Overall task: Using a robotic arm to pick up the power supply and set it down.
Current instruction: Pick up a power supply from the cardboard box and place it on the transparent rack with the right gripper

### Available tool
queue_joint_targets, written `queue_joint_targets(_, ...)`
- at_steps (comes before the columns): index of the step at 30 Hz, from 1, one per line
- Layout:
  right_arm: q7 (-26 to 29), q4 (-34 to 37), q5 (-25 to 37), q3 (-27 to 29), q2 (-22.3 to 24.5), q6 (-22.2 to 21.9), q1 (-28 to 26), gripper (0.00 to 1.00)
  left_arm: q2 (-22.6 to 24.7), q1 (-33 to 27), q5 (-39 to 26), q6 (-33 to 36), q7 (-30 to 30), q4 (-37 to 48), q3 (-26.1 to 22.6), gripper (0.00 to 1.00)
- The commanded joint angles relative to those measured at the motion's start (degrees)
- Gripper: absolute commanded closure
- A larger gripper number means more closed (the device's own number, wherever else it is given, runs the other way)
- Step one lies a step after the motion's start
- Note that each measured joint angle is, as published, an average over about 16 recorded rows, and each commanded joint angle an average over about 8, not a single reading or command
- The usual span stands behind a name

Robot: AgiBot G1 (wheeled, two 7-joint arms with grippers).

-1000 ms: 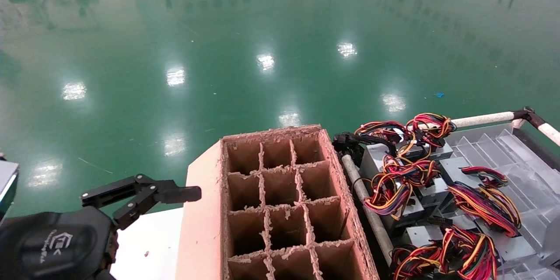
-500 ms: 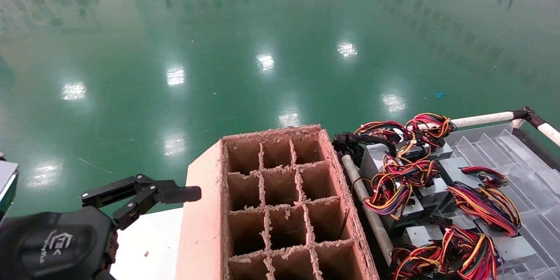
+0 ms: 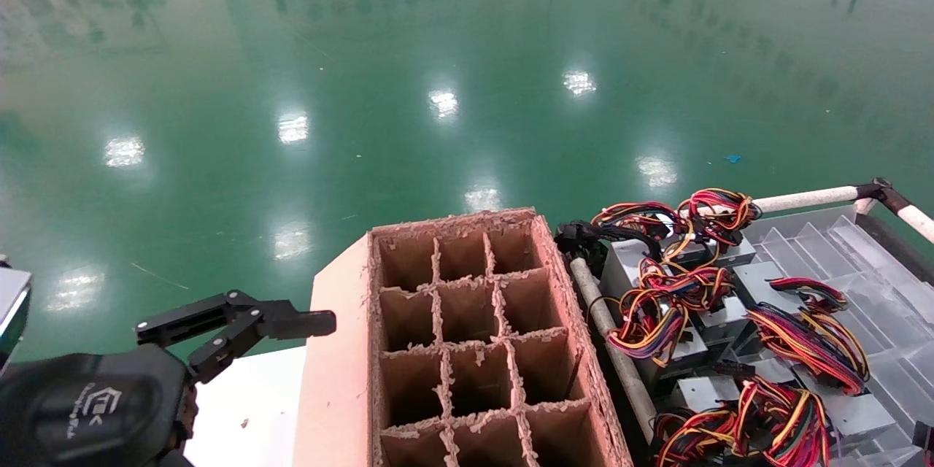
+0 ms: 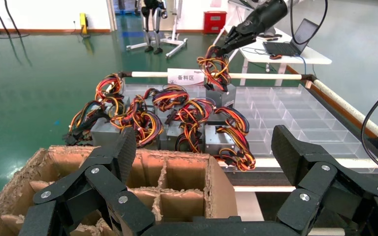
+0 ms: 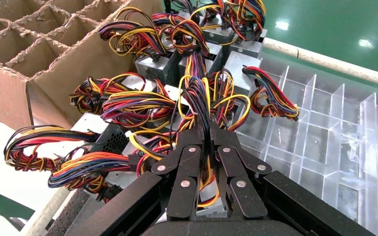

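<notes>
My right gripper (image 5: 210, 129) is shut on the black, yellow and red wire bundle (image 5: 197, 96) of a power supply, whose grey box (image 5: 211, 210) shows just under the fingers. In the left wrist view the same right gripper (image 4: 225, 45), at the end of the robotic arm (image 4: 268, 12), holds that wire bundle (image 4: 215, 66) with the grey power supply (image 4: 222, 94) hanging over the tray. In the head view the right gripper is out of sight. My left gripper (image 3: 310, 322) (image 4: 204, 147) is parked beside the cardboard box, open and empty.
The cardboard box (image 3: 452, 220) has a grid of empty cells. Right of it, several more power supplies (image 3: 660, 310) with coloured wires lie in a clear plastic divider tray (image 3: 868, 284) framed by white tubes (image 3: 803, 198). Green floor lies beyond.
A grey part at the head view's lower right edge has slid almost out of view. The left gripper, the box and the supplies in the tray have not moved.
</notes>
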State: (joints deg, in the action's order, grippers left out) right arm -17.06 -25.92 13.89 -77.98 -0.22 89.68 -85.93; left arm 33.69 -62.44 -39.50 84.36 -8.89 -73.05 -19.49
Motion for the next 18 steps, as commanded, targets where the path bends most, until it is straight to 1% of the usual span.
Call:
queue_joint_targets(1,-0.37,0.28,-0.52,-0.37,-0.35,-0.03,0.36,1.00,0.00,0.00,0.00,0.00,0.00,0.00,0.00,0.00)
queue_joint_targets(8,-1.03,0.71,-0.21,-0.53,-1.30,-0.24,0.46,1.00,0.00,0.00,0.01,0.00,0.01,0.00,-0.01,0.00)
queue_joint_targets(18,-0.89,0.88,1.60,0.35,-2.28,-0.50,-0.93,1.00,-0.01,-0.01,0.02,-0.01,0.01,0.00,-0.02,0.00)
